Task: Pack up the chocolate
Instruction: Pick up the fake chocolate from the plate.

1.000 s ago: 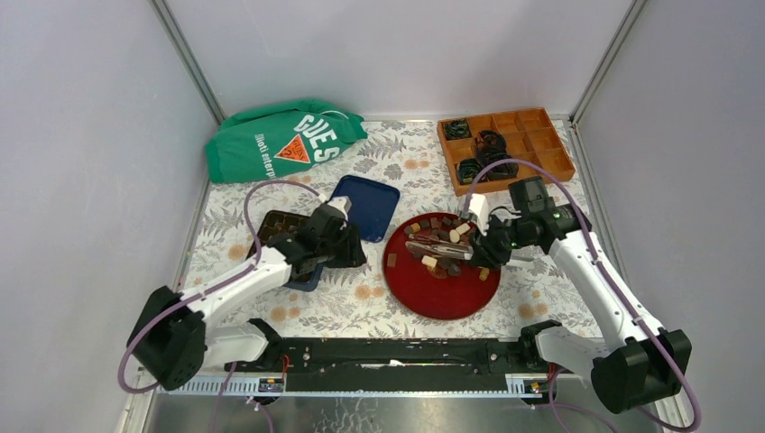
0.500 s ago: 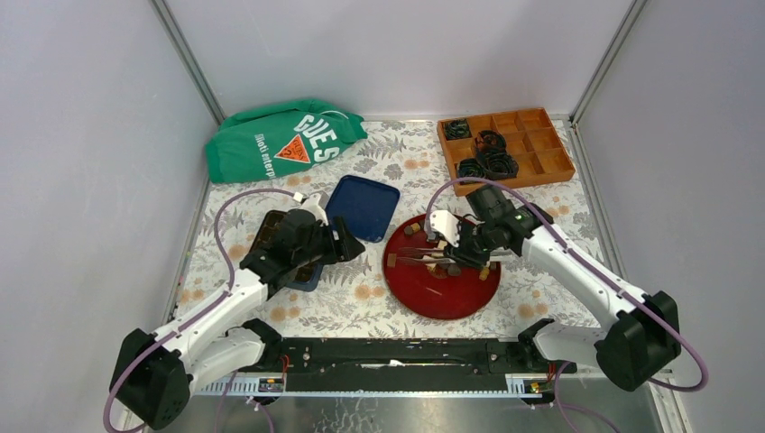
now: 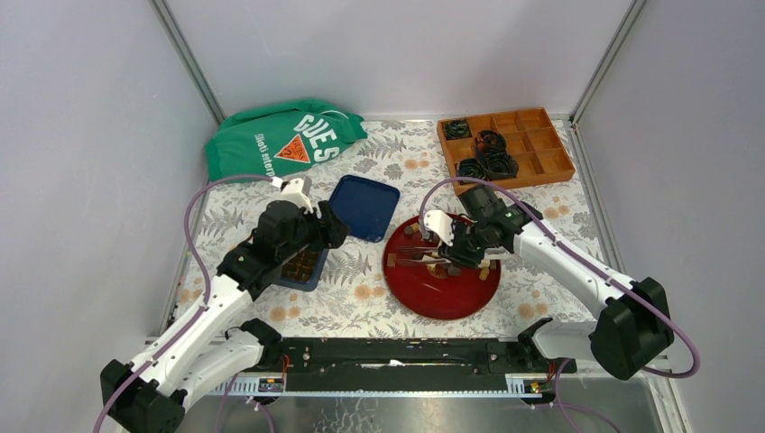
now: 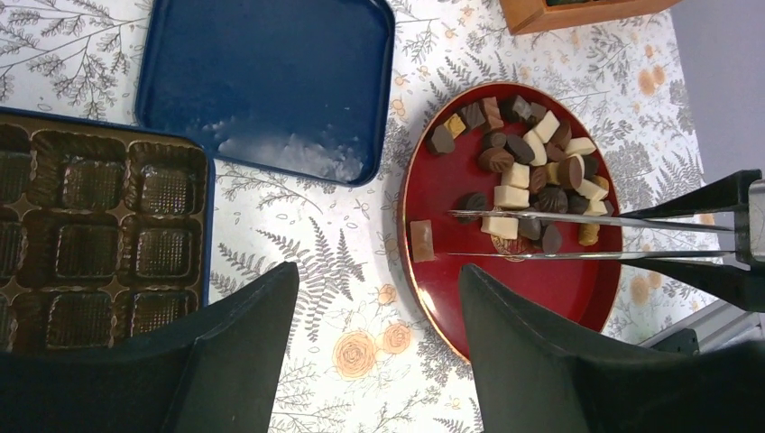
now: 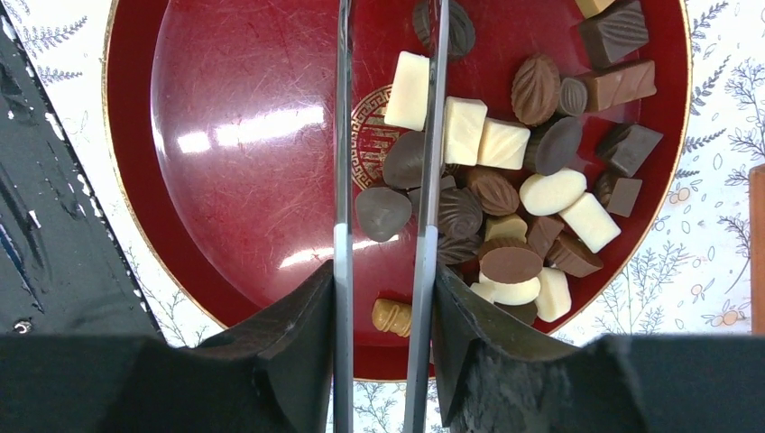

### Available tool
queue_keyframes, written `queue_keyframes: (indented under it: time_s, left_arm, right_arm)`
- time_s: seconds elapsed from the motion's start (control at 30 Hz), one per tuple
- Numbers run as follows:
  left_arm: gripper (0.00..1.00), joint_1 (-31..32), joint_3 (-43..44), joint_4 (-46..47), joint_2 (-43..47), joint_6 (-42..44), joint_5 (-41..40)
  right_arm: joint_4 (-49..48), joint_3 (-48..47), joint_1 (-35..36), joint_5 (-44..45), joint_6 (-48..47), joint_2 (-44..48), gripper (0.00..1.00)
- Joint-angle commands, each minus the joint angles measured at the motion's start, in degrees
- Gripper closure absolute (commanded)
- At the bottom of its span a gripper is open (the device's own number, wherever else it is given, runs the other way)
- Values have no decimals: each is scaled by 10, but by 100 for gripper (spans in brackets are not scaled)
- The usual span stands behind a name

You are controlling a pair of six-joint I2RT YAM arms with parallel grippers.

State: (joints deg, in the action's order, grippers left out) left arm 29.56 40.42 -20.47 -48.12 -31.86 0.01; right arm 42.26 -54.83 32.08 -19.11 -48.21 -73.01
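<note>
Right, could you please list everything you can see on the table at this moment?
bag: one, green with white lettering, far left corner.
organiser tray: one, orange-brown, far right corner.
cables: several coils, black, in the organiser tray's left compartments.
lid: one, dark blue, between bag and plate.
box: one, blue with brown cups, near left; the cups in view are empty.
plate: one, red, centre.
chocolates: many, dark brown, mid brown and cream, on the plate.
tweezers: one pair, metal, over the plate, tips apart.
tablecloth: one, white with leaf print, under everything.
left arm: one, white and black, above the box, jaws open and empty.
right arm: one, white and black, over the plate, jaws shut on the tweezers.
</note>
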Motion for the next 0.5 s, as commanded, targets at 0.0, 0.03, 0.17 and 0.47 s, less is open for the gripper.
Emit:
queue_keyframes:
  time_s: [0.0, 0.03, 0.17, 0.47]
  left_arm:
    - [27, -3, -9, -6, 3, 11, -10]
    - [27, -3, -13, -3, 3, 10, -8]
    - [27, -3, -17, 1, 3, 7, -3]
    - [27, -3, -20, -1, 3, 9, -3]
  right_arm:
    - [-20, -1, 7, -16, 11, -2, 54]
    - [-22, 0, 7, -17, 13, 0, 54]
    - [-23, -5, 8, -22, 21, -14, 53]
    - [-25, -15, 20, -34, 26, -37, 51]
